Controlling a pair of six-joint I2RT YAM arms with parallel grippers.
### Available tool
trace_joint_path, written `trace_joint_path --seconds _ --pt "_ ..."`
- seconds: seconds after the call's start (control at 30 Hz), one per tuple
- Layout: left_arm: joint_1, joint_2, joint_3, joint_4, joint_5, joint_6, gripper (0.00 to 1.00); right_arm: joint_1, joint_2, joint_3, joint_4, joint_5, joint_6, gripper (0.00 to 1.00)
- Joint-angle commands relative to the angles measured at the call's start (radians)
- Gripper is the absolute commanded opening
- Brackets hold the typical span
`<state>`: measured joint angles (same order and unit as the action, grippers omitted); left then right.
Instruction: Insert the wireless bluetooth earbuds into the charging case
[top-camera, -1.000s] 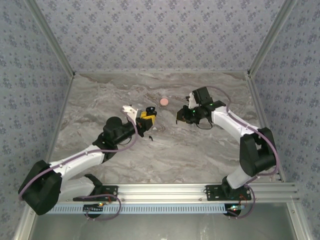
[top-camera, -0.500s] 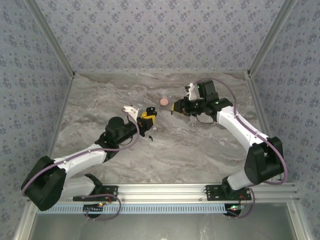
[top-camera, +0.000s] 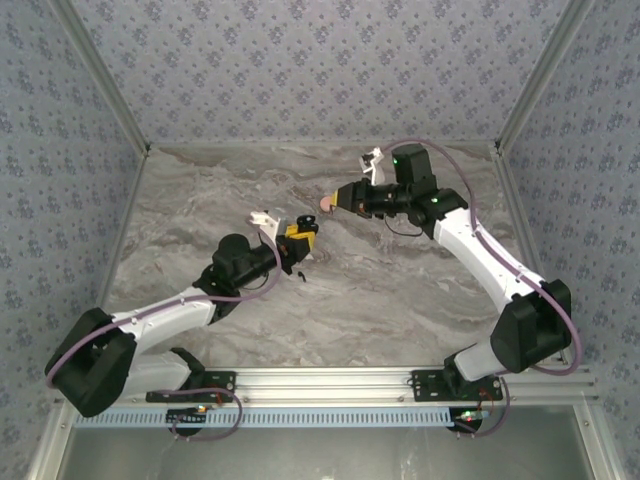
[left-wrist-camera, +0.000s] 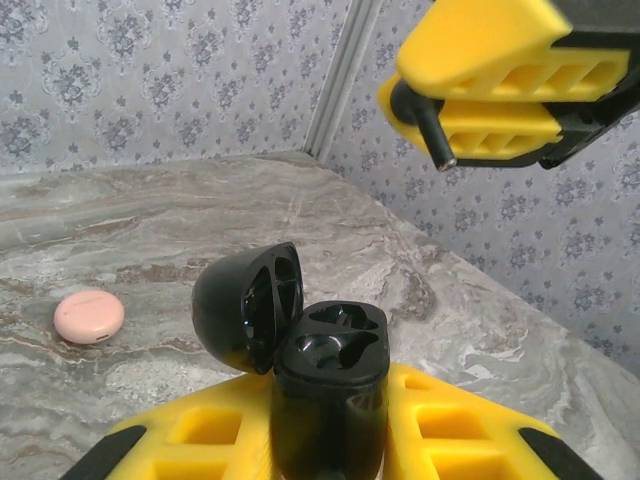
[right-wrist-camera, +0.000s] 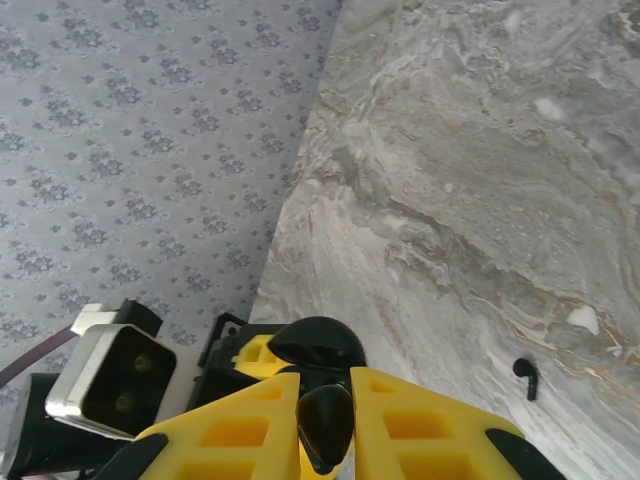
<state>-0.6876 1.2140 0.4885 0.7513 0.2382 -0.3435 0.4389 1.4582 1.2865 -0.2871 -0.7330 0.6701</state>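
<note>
Earbuds (right-wrist-camera: 527, 378) x2 blk, case (left-wrist-camera: 330, 390) x1

The left arm (top-camera: 170, 315) lies low, reaching from the near left toward the middle, and the left gripper (top-camera: 297, 238) is clamped on the open charging case (left-wrist-camera: 330, 370). The right arm (top-camera: 480, 250) arches far and leftward, with the right gripper (top-camera: 344, 201) pinching a black earbud (right-wrist-camera: 322, 420).

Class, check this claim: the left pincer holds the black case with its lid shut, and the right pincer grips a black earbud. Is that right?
Not quite. The lid is open, not shut: the left wrist view shows it swung back from the black case in the left pincer. The rest stands: the right pincer grips a black earbud.
</note>
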Motion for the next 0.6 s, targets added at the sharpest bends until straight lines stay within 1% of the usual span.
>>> trace_joint_path --seconds 0.0,0.27,0.47,0.57 --pt "-0.005 0.01 0.036 0.083 0.039 -0.03 0.24 0.021 -0.012 0.045 0.039 -0.009 0.017 0.18" --pt "-0.005 0.005 0.053 0.123 0.047 -0.073 0.24 0.058 -0.013 0.053 0.078 0.028 0.01 0.18" --pt "-0.006 0.01 0.071 0.136 0.028 -0.137 0.25 0.068 -0.013 0.054 0.085 0.039 0.003 0.18" --pt "-0.005 0.006 0.08 0.13 0.024 -0.142 0.25 0.073 -0.012 0.056 0.083 0.04 -0.003 0.18"
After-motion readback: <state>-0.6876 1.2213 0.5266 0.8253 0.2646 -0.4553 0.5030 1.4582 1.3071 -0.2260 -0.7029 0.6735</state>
